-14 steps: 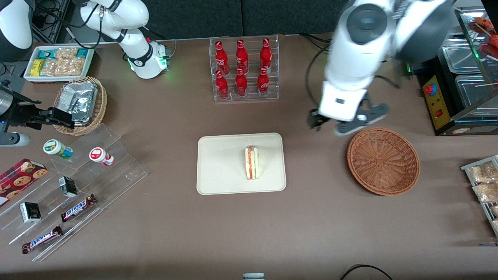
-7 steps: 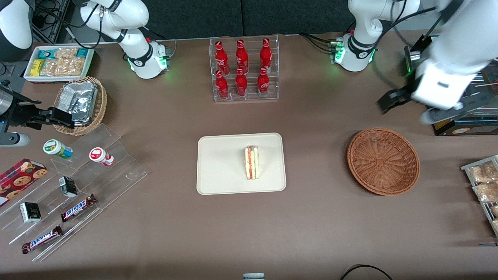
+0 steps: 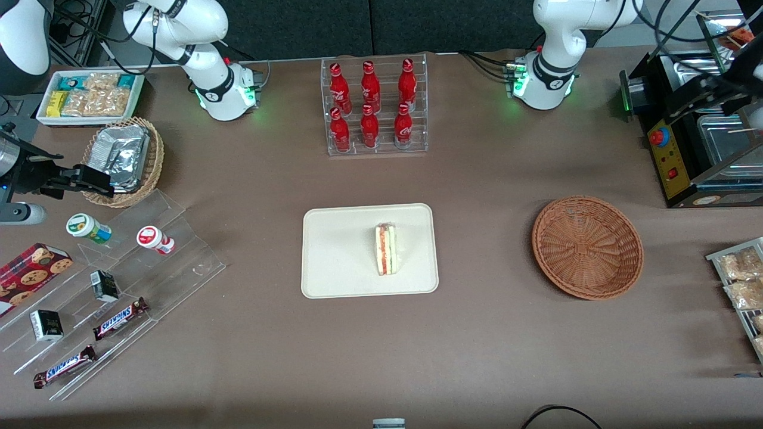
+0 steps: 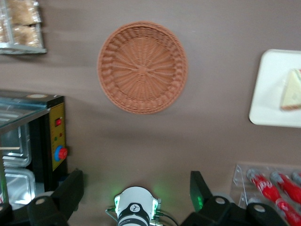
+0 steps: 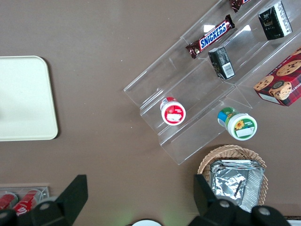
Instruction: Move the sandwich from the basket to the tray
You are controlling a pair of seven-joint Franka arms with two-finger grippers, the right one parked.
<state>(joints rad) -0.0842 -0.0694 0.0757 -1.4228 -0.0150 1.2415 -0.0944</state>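
Note:
The sandwich (image 3: 386,249), a pale wedge with red and green filling, lies on the cream tray (image 3: 334,262), apart from any gripper. In the left wrist view the sandwich (image 4: 292,95) and the tray (image 4: 269,89) are cut off by the frame edge. The reddish-brown wicker basket (image 3: 587,247) holds nothing; the left wrist view looks straight down into the basket (image 4: 142,67). My left gripper (image 4: 135,188) is open, high above the table near its own arm base, with nothing between its dark fingers (image 4: 70,192). In the front view one of its fingers (image 3: 694,98) shows over the black machine.
A clear rack of red bottles (image 3: 375,107) stands farther from the front camera than the tray. A black machine with a red button (image 3: 670,152) and a rack of snack packs (image 3: 742,286) sit at the working arm's end. Acrylic shelves with snacks (image 3: 113,280) lie toward the parked arm's end.
My gripper has swung away from beside the basket toward the working arm's end of the table, nearly out of the front view. Sandwich, tray and basket have not moved.

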